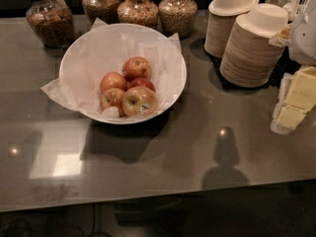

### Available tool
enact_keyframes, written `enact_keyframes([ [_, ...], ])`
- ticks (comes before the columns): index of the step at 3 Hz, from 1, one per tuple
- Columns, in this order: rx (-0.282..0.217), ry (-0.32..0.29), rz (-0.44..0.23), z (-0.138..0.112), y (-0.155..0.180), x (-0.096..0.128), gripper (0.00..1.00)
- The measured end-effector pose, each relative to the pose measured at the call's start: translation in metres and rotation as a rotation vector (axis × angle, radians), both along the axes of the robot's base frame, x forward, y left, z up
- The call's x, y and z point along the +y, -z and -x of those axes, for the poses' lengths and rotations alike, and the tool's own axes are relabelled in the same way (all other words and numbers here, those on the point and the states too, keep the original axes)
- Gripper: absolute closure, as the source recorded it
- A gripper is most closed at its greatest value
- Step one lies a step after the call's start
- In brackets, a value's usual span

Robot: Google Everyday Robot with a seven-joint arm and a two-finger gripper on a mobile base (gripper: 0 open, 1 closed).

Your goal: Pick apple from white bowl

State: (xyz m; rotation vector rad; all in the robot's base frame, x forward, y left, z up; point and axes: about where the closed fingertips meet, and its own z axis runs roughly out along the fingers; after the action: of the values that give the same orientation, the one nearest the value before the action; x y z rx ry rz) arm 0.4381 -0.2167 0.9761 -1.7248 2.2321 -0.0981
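Note:
The white bowl [178,65], lined with crinkled white paper, stands on the grey counter at the left of centre. It holds several apples. The apple [139,100], the largest, yellowish-red with a small white-and-dark sticker, lies at the front of the bowl against its near wall. Redder apples lie behind it [137,67] and to its left [113,81]. My gripper [288,113], pale yellow on a white arm, hangs at the right edge of the view, well to the right of the bowl and holding nothing.
Two stacks of beige paper bowls [252,46] stand at the back right, between the bowl and my arm. Several glass jars of dry food [49,21] line the back edge. The counter's front edge [148,199] runs across the bottom.

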Motion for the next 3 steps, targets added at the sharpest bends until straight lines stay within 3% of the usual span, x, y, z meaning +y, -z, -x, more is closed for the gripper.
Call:
enact_keyframes([
  [1, 0.000, 0.000, 0.000, 0.000, 0.000, 0.000, 0.00],
  [3, -0.071, -0.044, -0.088, -0.023, -0.012, 0.022, 0.00],
])
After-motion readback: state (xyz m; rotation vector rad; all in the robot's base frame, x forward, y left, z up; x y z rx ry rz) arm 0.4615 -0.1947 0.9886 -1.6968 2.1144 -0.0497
